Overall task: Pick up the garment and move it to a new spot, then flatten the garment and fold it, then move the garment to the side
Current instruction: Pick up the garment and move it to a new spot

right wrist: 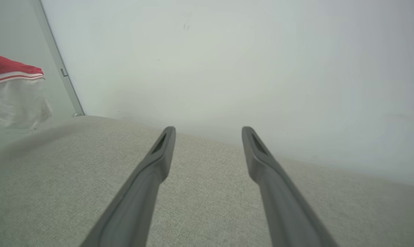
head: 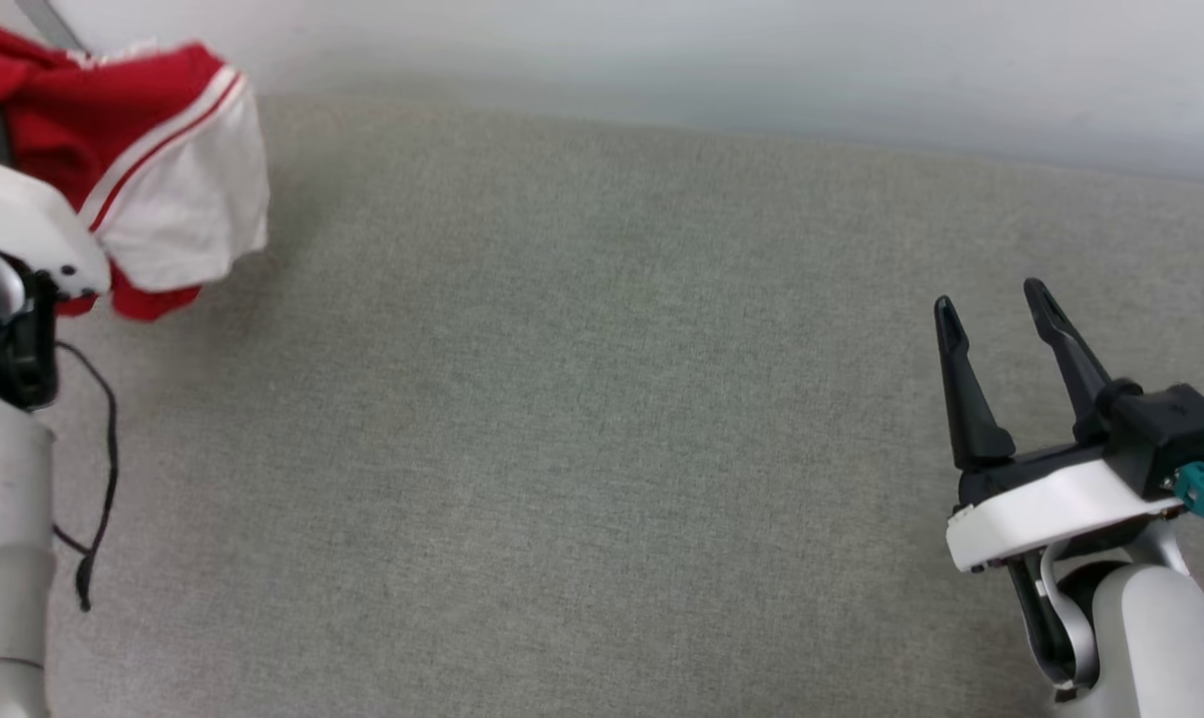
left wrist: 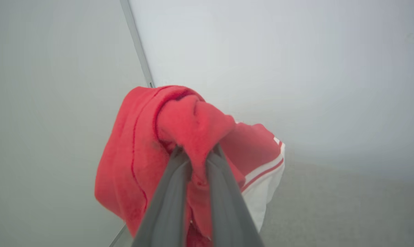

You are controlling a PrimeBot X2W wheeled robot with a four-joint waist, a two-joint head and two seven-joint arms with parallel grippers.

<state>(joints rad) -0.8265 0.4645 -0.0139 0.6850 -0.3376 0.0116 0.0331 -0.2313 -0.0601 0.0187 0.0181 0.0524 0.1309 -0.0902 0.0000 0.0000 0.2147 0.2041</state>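
We see our left claw (left wrist: 197, 150) pressed together on a bunched fold of the garment (left wrist: 138, 151), its two grey fingers (left wrist: 165, 192) closing on the red cloth from either side. The shirt hangs from that pinch in a loose bundle above the far left corner of the counter (head: 602, 419), close to the wall (head: 661, 50). One white sleeve end, with its thin red-and-white stripes, droops on the side facing the middle of the counter. In the head view our left arm rises along the left edge. Its pale forearm (head: 3, 499) is upright and its white wrist housing bends toward the wall, partly covering the shirt, with a thin black cable (head: 108, 439) looping down beside it. Our right claw (head: 990, 296) sits at the lower right, well apart from the garment. Its fingers are spread with nothing between them and point toward the wall, leaning slightly left. Its wrist view shows both fingers held well above the grey woven cloth, not touching it
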